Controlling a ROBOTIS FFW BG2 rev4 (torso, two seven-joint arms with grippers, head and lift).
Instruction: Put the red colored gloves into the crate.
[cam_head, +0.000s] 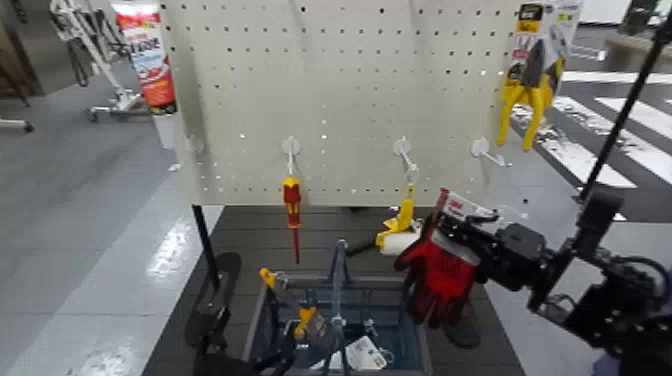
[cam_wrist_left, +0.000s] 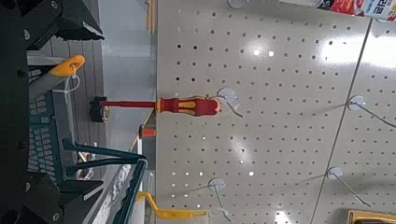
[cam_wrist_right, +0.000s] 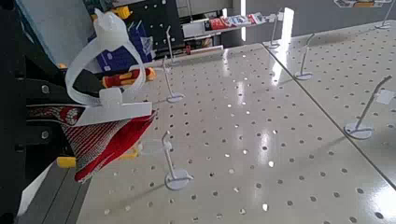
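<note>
1. Right gripper (cam_head: 455, 225) is shut on the retail tag (cam_head: 458, 206) of the red gloves (cam_head: 440, 283), at the right side of the pegboard's lower edge in the head view. The gloves hang down from it, mostly red, with the white hanging loop (cam_wrist_right: 101, 58) of the tag showing in the right wrist view.
2. In the head view the gloves overlap the right rim of the crate (cam_head: 417, 335); whether they touch it, I cannot tell.
3. Left gripper (cam_wrist_left: 96, 112) is low by the crate's left side, its jaws wide apart and holding nothing.
4. Inside the crate lie a white packet (cam_head: 362, 353) and other small items too unclear to name. The crate's handle (cam_head: 340, 285) is upright.
5. On the pegboard (cam_head: 345, 95), a red-and-yellow screwdriver (cam_head: 292, 203) hangs tip down from a hook. A yellow tool (cam_head: 407, 212) hangs between it and the gloves, with a white roll-like piece (cam_head: 400, 243) beside it.
6. Yellow-handled pliers (cam_head: 530, 92) hang at the upper right, and a red-and-white package (cam_head: 148, 58) at the upper left.
</note>
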